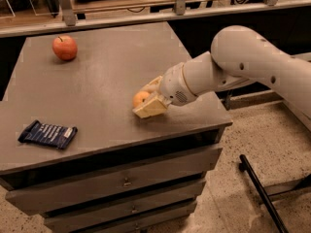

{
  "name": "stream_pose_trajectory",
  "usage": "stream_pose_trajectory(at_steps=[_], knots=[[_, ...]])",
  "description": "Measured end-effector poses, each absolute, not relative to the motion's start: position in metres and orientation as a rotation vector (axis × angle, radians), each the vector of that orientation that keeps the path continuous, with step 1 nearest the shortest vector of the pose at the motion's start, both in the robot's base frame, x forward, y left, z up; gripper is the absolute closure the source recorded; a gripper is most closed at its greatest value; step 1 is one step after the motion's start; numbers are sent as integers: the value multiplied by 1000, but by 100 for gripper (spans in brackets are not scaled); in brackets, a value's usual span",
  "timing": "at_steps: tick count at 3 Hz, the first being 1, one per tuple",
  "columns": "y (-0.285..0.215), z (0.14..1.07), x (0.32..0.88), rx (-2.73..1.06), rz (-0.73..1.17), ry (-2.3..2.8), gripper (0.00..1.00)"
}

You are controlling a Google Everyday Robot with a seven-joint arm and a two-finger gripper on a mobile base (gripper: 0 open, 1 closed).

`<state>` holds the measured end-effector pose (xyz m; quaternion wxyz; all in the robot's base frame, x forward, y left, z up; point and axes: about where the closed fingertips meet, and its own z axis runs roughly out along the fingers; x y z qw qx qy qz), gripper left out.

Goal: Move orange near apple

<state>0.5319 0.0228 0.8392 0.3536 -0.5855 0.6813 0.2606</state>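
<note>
The orange (140,98) is a small yellow-orange fruit low over the grey cabinet top (107,76), right of its middle. My gripper (147,101) reaches in from the right on a white arm and its cream fingers (151,107) are closed around the orange. The apple (64,47), red-orange with a short dark stem, stands at the far left corner of the top, well away from the gripper.
A dark blue snack packet (48,134) lies near the front left edge. The cabinet has drawers (121,183) below. A railing (146,13) runs behind the cabinet. A black rod (260,191) lies on the speckled floor at the right.
</note>
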Motion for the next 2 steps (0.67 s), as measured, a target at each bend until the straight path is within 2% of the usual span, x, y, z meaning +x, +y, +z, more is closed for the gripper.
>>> stream_pose_trajectory(at_steps=[1, 2], knots=[[23, 839, 532, -1515, 674, 1761, 100], [28, 845, 534, -1453, 766, 1691, 100]])
